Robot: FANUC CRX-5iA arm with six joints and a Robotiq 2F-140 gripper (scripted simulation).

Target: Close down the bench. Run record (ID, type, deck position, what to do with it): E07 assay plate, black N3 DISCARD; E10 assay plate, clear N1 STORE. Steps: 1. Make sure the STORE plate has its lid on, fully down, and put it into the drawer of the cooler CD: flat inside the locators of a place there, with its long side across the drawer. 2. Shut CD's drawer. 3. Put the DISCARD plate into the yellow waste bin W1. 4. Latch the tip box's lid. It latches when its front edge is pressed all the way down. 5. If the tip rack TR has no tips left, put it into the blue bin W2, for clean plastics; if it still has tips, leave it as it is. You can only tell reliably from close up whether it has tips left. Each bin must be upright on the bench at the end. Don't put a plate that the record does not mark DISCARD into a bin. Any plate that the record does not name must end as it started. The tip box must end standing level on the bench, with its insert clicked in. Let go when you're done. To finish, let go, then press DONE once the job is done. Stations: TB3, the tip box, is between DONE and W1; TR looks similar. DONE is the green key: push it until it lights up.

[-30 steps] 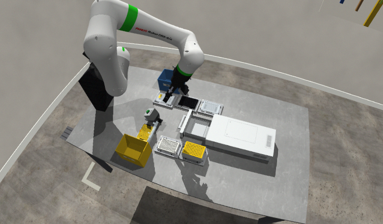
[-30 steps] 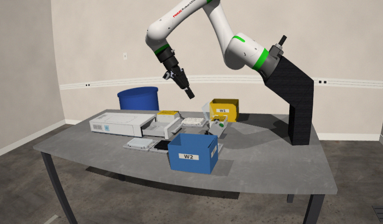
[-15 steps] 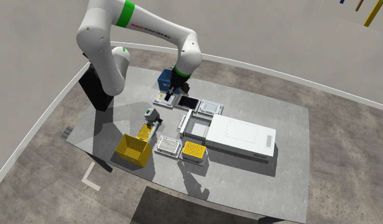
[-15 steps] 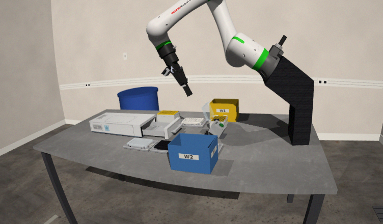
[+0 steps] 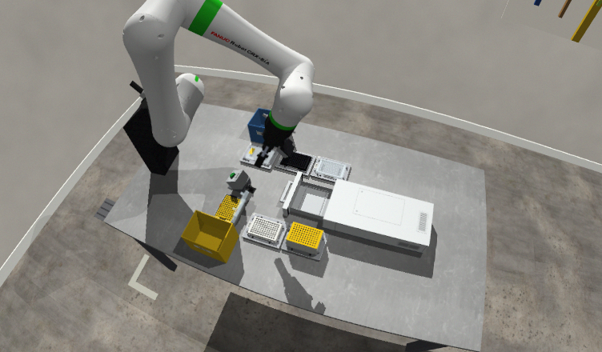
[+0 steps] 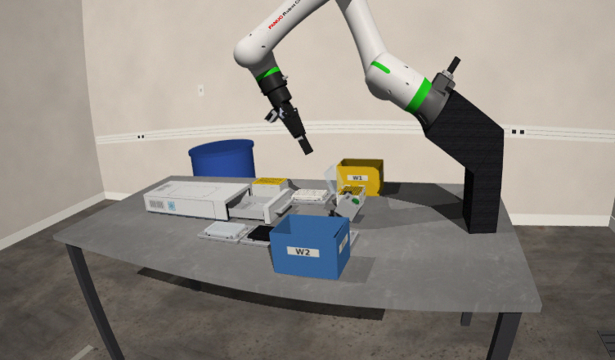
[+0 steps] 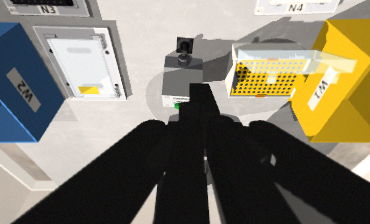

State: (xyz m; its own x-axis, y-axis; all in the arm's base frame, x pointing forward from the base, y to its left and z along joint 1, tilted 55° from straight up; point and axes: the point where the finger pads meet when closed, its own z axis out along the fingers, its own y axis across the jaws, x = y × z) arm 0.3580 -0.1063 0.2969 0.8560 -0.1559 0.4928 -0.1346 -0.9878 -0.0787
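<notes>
Though shut empty, gripper [image 6: 304, 147] high above bench [image 6: 434, 268].

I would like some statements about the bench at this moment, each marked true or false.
1. The black gripper is shut and holds nothing. True.
2. The white cooler's drawer is shut. False: it stands pulled open.
3. The black assay plate lies inside the yellow waste bin. False: it is on its deck position beside the clear lidded plate.
4. The blue bin marked W2 stands upright on the grey bench. True.
5. The clear lid of the tip box with the yellow insert is latched down. False: it stands raised.
</notes>
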